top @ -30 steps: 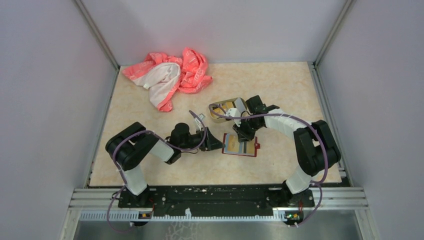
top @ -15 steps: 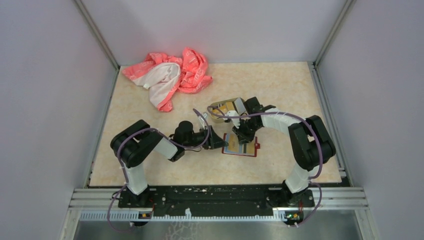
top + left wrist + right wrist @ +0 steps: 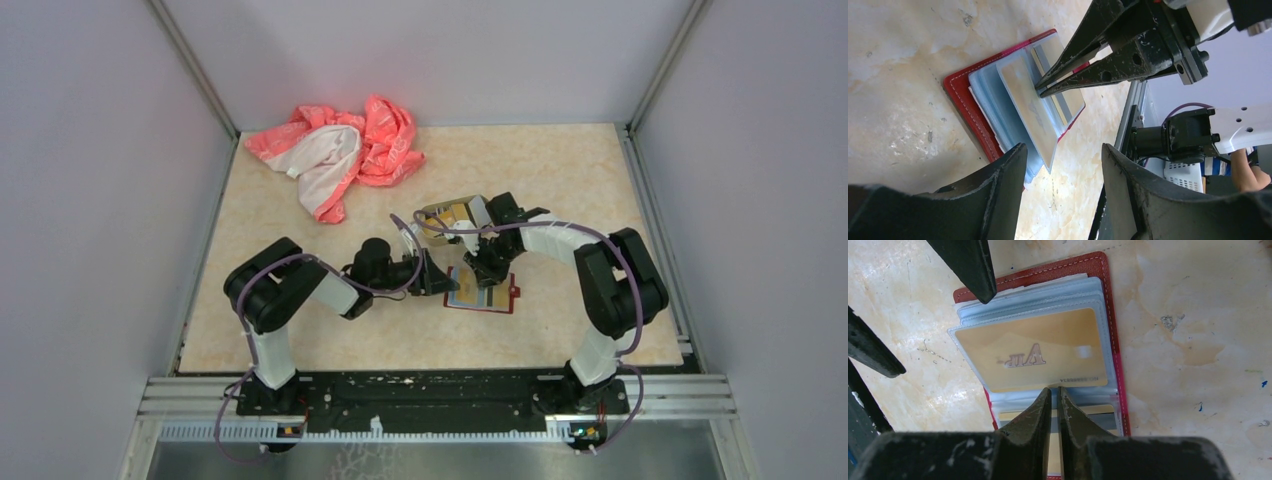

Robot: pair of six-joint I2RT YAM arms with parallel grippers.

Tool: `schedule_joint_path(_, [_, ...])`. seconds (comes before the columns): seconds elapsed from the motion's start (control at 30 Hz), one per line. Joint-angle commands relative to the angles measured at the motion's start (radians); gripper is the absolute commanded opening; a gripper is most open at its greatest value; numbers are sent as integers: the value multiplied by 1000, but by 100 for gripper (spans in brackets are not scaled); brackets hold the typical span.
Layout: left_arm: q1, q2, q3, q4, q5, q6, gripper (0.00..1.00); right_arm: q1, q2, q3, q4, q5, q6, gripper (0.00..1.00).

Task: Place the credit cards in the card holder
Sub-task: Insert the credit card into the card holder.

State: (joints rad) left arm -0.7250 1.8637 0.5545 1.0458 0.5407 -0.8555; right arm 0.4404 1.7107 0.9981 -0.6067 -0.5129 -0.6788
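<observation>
Card holder (image 3: 482,292) open on beige mottled table (image 3: 560,170); grey walls (image 3: 430,50).

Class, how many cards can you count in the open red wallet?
2: a gold VIP card sleeved uppermost in the red wallet, and a second card partly showing just past its near edge. Others may be hidden.

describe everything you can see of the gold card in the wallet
The gold card is a thin, glossy, plastic-looking rectangle with "VIP" lettering and a row of tiny digits along one long edge. It appears almost fully inside a clear sleeve of the open red wallet, tilted up off the pages beneath rather than lying flat. The right gripper is closed and pushes against the middle of its near long edge. Nothing else touches it.
</observation>
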Motion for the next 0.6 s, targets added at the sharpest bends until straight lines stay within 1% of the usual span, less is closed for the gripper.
schedule_joint_path(0.0, [-10,29,28,-3,17,17,62,11,32,15,2,25,-5,9])
schedule_joint_path(0.57, [-34,95,85,8,51,-11,59,11,38,25,-15,5,-8,9])
